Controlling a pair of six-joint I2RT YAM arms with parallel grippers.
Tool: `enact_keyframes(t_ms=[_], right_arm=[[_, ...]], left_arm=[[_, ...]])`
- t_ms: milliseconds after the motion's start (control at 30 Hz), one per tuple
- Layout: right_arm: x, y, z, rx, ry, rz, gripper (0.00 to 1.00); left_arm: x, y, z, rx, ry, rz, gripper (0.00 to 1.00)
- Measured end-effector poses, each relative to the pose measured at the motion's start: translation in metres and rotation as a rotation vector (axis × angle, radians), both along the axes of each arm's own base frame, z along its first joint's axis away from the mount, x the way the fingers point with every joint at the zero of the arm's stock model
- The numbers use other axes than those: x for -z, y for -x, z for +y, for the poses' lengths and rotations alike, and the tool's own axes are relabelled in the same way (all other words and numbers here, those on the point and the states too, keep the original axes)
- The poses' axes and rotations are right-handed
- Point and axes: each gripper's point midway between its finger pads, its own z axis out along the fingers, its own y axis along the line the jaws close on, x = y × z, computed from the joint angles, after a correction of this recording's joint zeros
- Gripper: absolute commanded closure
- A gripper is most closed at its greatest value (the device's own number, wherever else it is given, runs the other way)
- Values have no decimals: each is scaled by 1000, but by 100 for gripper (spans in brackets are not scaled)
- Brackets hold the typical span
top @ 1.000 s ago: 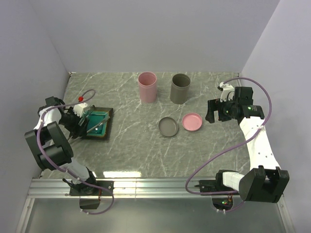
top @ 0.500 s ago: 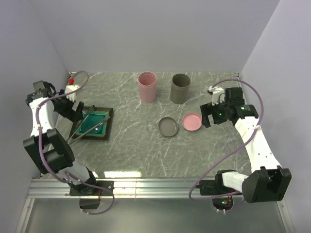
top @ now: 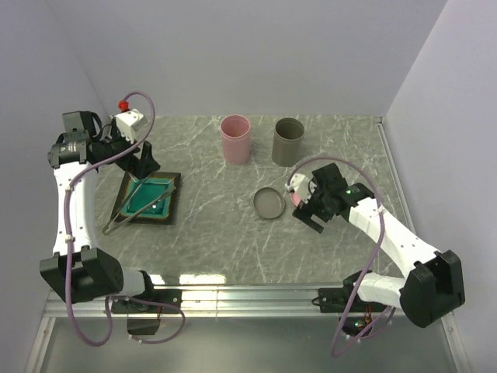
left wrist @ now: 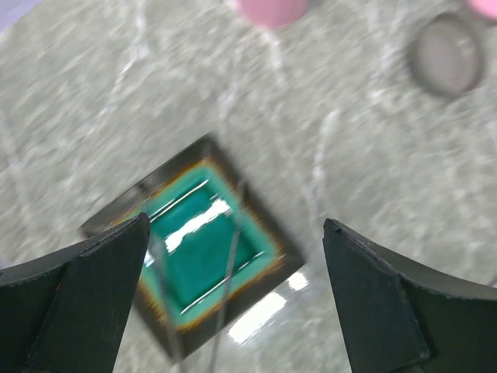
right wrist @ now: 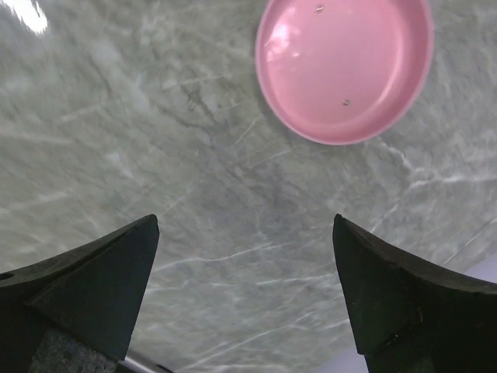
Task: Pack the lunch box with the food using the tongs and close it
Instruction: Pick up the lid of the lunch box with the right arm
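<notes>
On the grey marbled worktop [top: 217,233] were counted one teal square tray with a dark rim [top: 174,199], one pair of slim grey metal tongs [left wrist: 231,260], two tall cups, one pink [top: 235,138] and one grey [top: 288,141], and two shallow round lids, one grey [top: 269,203] and one pink [right wrist: 345,66]. The tongs were laid across the tray, with their joined end reaching past its near left corner onto the worktop and touched by neither arm. The tray's teal bed and the tongs across it could be made out in the blurred left wrist view, along with a few bright glints. Compared with a second earlier, the left pincer [top: 145,165] had been lifted from low over the tray, where it had been beside the tongs, to a raised spot above the tray's far edge. It was seen spread wide and grasping nothing. The right pincer [top: 311,206] had been moved a short way, from just right of the lids, to hang over the near edge of the pink lid. It too was spread wide and empty. In the overhead view the pink lid was largely hidden by the right arm, while the grey lid lay just beside it on the left, and the two cups stood side by side farther back.
</notes>
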Motion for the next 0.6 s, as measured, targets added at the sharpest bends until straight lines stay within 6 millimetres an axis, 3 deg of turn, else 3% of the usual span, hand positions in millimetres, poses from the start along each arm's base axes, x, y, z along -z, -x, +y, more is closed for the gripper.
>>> enact_keyframes(t_ms=[100,200,333,600], right_arm=[[17,5,-4,-129,75,11,0],[26,-3,-4,-217,120,9,1],[45,-12,3,-311,149,49,11],[74,-18,10,-436,177,143,25]], left_arm=[[-7,3,-21,19,41,-3,1],[-14,14,-41,37,68,-3,1],[-24,28,-61,62,86,-13,1],[-29,32,-63,21,86,-26,1]])
